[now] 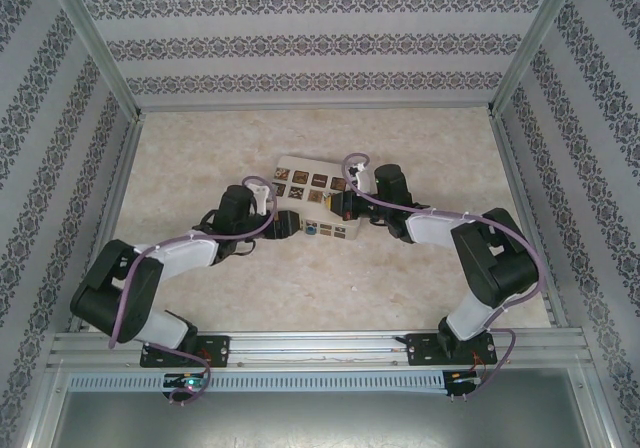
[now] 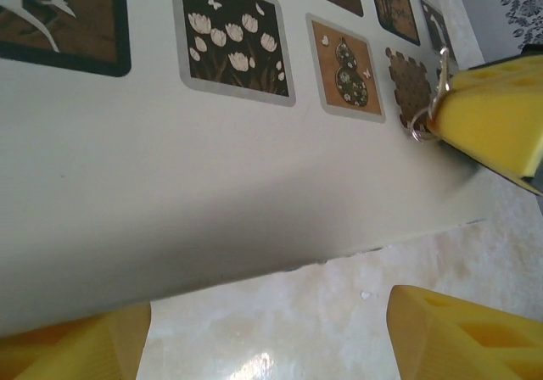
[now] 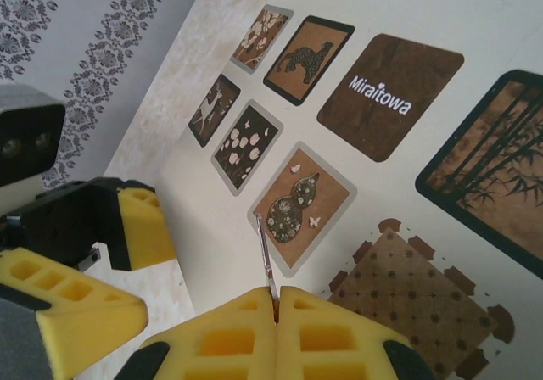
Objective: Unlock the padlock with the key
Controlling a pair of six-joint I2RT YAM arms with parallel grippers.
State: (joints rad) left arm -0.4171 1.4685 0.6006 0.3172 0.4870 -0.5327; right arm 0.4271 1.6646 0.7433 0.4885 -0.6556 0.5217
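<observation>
My right gripper (image 3: 276,299) is shut on the key (image 3: 265,253), a thin silvery blade that sticks out from between the yellow pads over the white box (image 3: 229,227). From the left wrist view the key (image 2: 434,92) and its small ring show at the edge of a right gripper's finger (image 2: 492,113). My left gripper (image 2: 267,333) is open and low over the table, at the box's near edge, with nothing between its fingers. In the top view both grippers, the left (image 1: 288,224) and the right (image 1: 340,206), meet at the box (image 1: 305,193). The padlock is hidden.
The white box with brown patterned squares lies mid-table on a pale marbled surface (image 1: 200,158). Patterned walls (image 1: 320,38) and metal posts enclose the back and sides. The left gripper's yellow fingers (image 3: 140,223) stand close to the right gripper.
</observation>
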